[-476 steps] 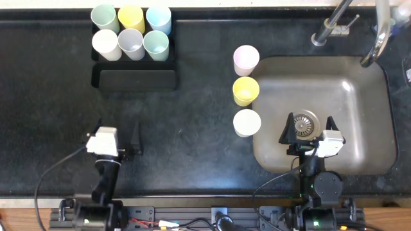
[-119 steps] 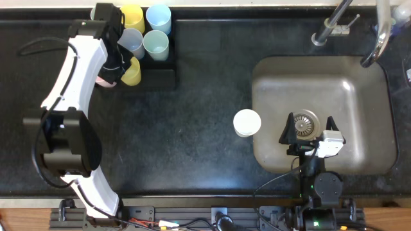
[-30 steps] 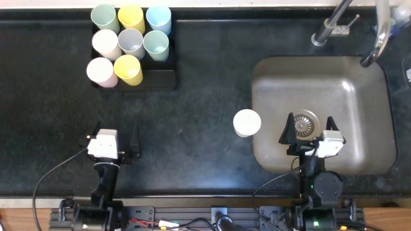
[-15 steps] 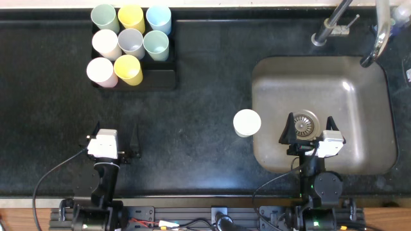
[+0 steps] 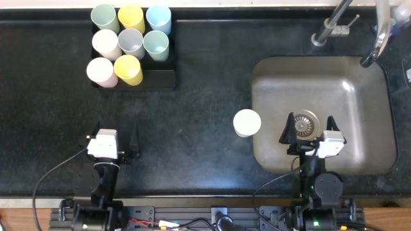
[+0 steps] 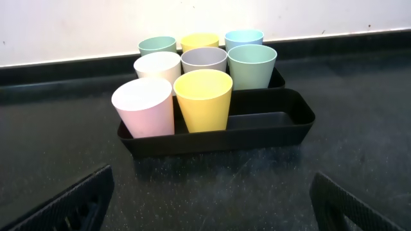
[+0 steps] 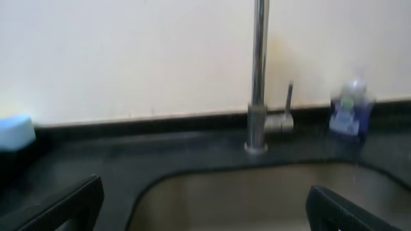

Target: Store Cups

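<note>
1. Left fingers [image 6: 70,204]: spread wide, holding nothing, well above the desk [image 5: 192,96].
2. Tray [image 6: 257,131]: straight ahead of the left fingers, well apart; eight cups inside, pink cup [image 6: 144,109] and yellow cup [image 6: 203,99] nearest.
3. White cup [image 5: 246,122]: on the desk, near the right fingers' left side.
4. Right fingers [image 7: 58,208]: spread, empty, over the sink [image 5: 359,83].

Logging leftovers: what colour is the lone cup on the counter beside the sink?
White; the cup shows best in the top view.

Pink cup [image 5: 101,72] and yellow cup [image 5: 128,69] now stand in the tray [image 5: 162,81], upper left — left gripper [image 5: 117,131] is back at lower left.
</note>
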Action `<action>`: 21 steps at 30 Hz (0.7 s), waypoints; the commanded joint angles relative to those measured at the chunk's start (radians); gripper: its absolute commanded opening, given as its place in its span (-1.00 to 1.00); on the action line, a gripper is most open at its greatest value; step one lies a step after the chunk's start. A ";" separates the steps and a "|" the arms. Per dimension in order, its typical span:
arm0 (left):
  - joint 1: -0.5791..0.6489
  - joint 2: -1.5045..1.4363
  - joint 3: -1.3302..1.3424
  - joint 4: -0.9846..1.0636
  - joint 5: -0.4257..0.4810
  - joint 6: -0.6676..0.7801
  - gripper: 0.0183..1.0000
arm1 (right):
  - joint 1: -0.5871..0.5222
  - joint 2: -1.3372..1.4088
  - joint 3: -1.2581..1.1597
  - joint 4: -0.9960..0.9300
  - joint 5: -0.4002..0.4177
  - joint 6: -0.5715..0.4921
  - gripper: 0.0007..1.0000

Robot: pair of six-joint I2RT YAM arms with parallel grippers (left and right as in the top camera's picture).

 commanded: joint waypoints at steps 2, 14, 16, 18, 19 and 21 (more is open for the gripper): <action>0.008 -0.011 -0.002 -0.001 -0.010 0.019 1.00 | -0.006 0.003 0.217 -0.048 0.005 0.001 0.99; 0.008 -0.011 -0.002 -0.001 -0.010 0.019 1.00 | -0.005 0.543 1.020 -0.845 -0.357 0.156 1.00; 0.008 -0.011 -0.002 -0.001 -0.010 0.019 1.00 | -0.005 0.669 1.132 -0.966 -0.568 0.177 1.00; 0.008 -0.011 -0.002 -0.001 -0.010 0.019 1.00 | -0.005 0.772 1.210 -1.068 -0.725 0.174 1.00; 0.008 -0.011 -0.002 -0.001 -0.010 0.019 1.00 | -0.005 0.826 1.246 -1.121 -0.748 0.161 1.00; 0.008 -0.011 -0.002 -0.001 -0.010 0.019 1.00 | -0.004 0.907 1.287 -1.194 -0.703 0.069 1.00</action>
